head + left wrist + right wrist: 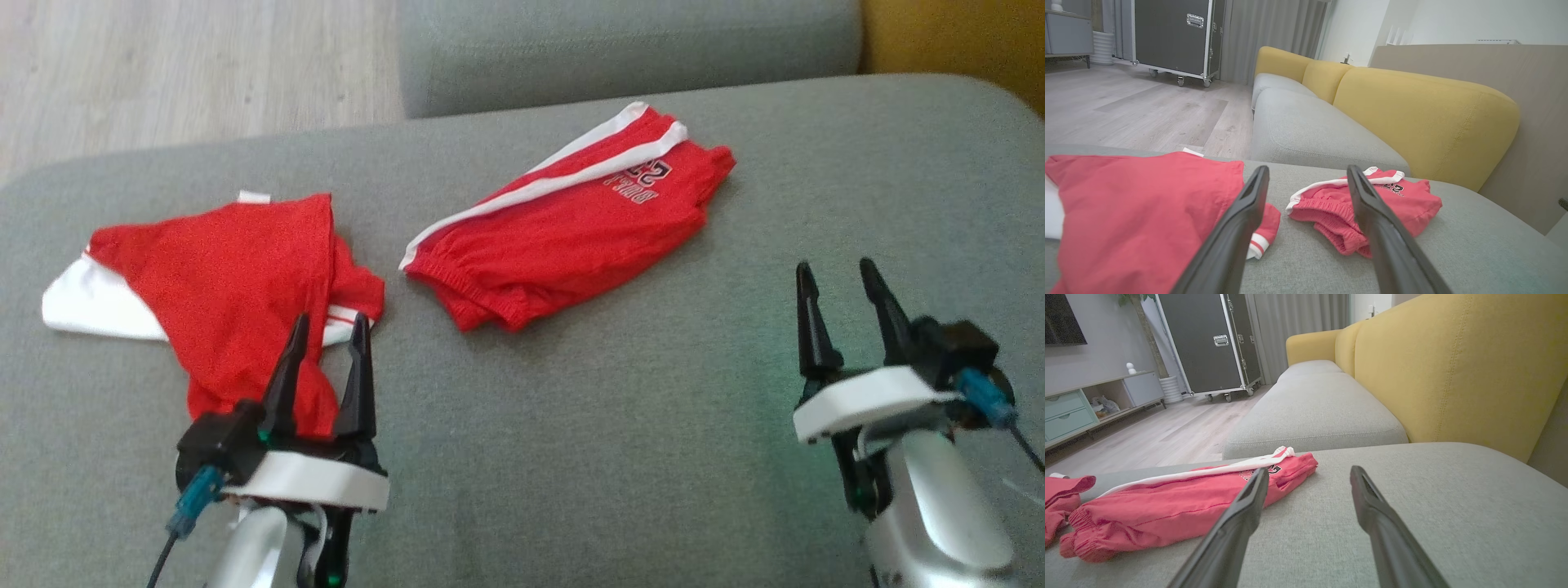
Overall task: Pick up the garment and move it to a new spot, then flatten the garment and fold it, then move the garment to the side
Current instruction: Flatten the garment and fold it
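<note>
Nothing's been picked up yet. The left gripper [331, 320] and right gripper [835, 266] are held wide, empty. The shirt [229, 269] is crumpled by the left edge of the cushion [571, 449]; the red shorts are probably to be pinched next.

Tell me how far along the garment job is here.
Done: the red shorts look folded in half on the grey cushion. In hand: nothing; the left claw and right claw hang open and empty. Left: the red shirt lies rumpled, neither flattened nor folded.
</note>
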### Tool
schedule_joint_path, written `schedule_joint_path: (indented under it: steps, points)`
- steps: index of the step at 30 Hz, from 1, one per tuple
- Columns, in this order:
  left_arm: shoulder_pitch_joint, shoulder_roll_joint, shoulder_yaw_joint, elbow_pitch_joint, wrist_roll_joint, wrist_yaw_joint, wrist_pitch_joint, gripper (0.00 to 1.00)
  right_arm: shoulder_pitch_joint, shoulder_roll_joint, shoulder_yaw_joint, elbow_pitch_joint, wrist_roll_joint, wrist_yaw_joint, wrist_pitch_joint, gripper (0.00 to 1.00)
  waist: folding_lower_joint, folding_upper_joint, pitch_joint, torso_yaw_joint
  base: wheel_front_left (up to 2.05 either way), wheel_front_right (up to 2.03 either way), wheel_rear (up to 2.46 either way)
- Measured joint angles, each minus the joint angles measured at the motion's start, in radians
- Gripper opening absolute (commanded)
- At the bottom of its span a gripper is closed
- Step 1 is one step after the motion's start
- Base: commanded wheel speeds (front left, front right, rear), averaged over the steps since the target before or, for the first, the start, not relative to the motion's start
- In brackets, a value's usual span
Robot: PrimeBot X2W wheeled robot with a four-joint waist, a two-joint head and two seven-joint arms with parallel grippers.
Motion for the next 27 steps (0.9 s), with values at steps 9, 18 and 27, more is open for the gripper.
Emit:
schedule_joint_path:
  steps: [9, 18, 27]
  points:
    - [-0.098, -0.021, -0.012, -0.014, 0.009, -0.018, 0.0, 1.0, -0.205, -0.01, -0.027, 0.07, -0.008, 0.0, 0.087, 1.0, 0.0003, 0.0, 0.112, 0.058, 0.0, 0.0, 0.0]
    - [-0.189, -0.027, -0.097, -0.012, -0.021, -0.025, 0.0, 1.0, -0.47, -0.117, -0.128, 0.319, -0.062, 0.0, 0.243, 1.0, 0.0003, -0.0001, 0.215, 0.173, 0.0, 0.0, 0.0]
    - [-0.234, -0.03, -0.143, -0.018, -0.067, -0.025, 0.0, 1.0, -0.637, -0.18, -0.214, 0.56, -0.145, 0.0, 0.332, 1.0, 0.0002, -0.0001, 0.297, 0.278, 0.0, 0.0, 0.0]
